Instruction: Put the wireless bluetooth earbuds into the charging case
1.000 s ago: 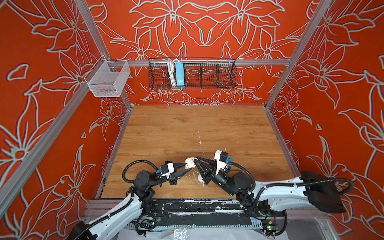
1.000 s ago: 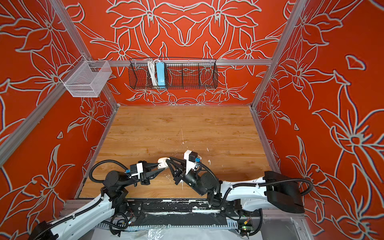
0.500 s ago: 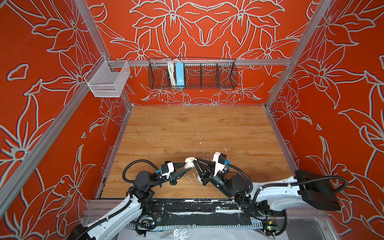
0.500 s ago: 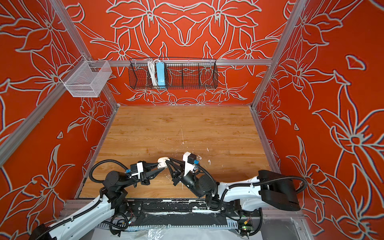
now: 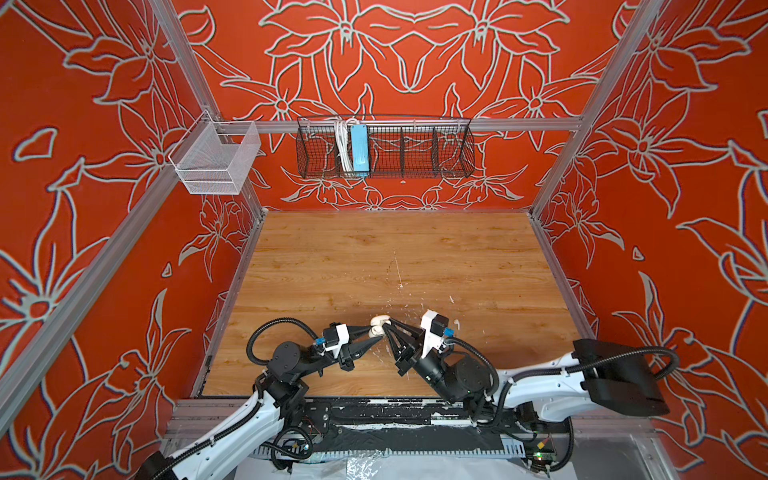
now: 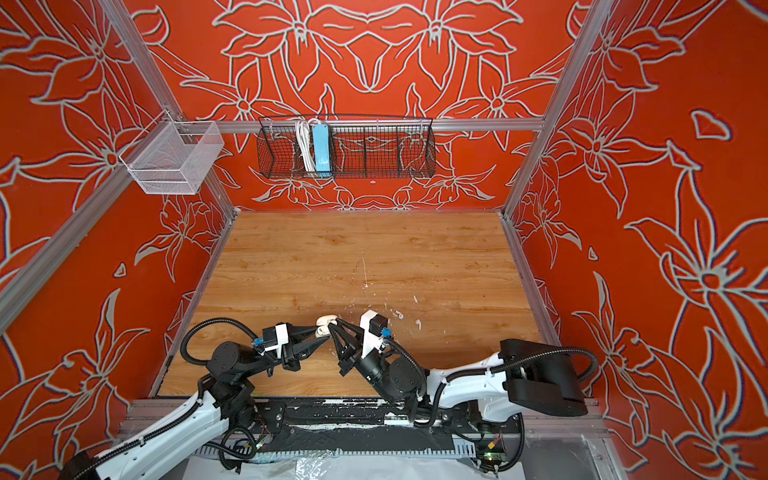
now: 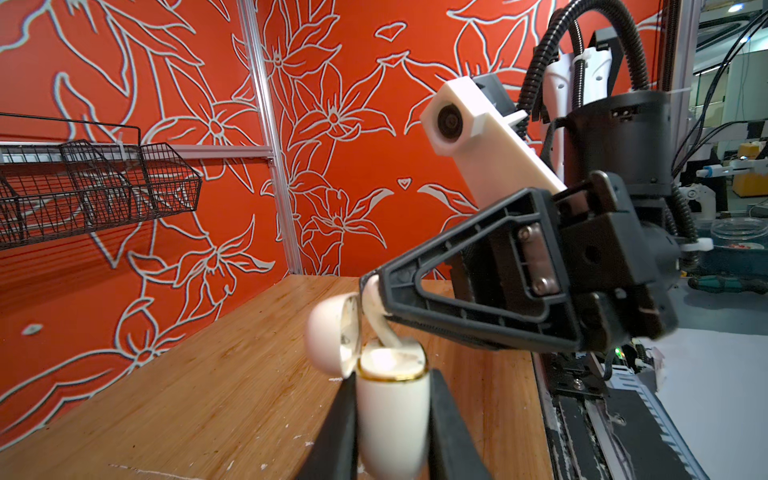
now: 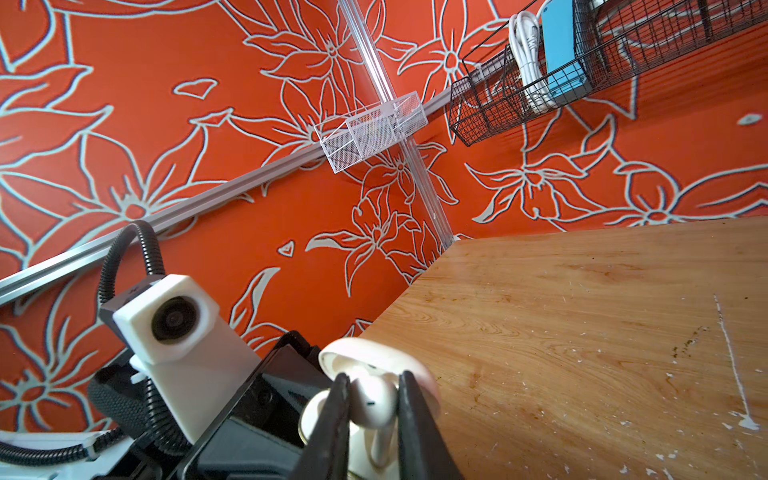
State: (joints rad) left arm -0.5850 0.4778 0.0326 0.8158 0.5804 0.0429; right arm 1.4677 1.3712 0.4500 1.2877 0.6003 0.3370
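The white charging case [image 7: 392,419] stands upright with its lid [image 7: 332,332] swung open, and my left gripper [image 7: 392,376] is shut on its body, one finger on each side. My right gripper [image 8: 372,376] is shut on the bulb of a glossy white earbud [image 8: 374,401]. The earbud's stem [image 7: 380,328] points down into the case's open top. In both top views the two grippers meet tip to tip at the case [image 5: 379,325] [image 6: 325,324], near the table's front middle: the left gripper [image 5: 374,332] from the left, the right gripper [image 5: 387,327] from the right.
The wooden table [image 5: 395,257] carries white flecks and scratches [image 5: 399,270] around its middle. A black wire basket [image 5: 384,147] with a blue box and a white cable hangs on the back wall. A white mesh basket [image 5: 216,160] hangs at the back left. A black rail [image 5: 374,415] runs along the front edge.
The right arm has swung leftward, bringing its wrist and the earbud closer over the case. The left arm and the case have stayed in place.
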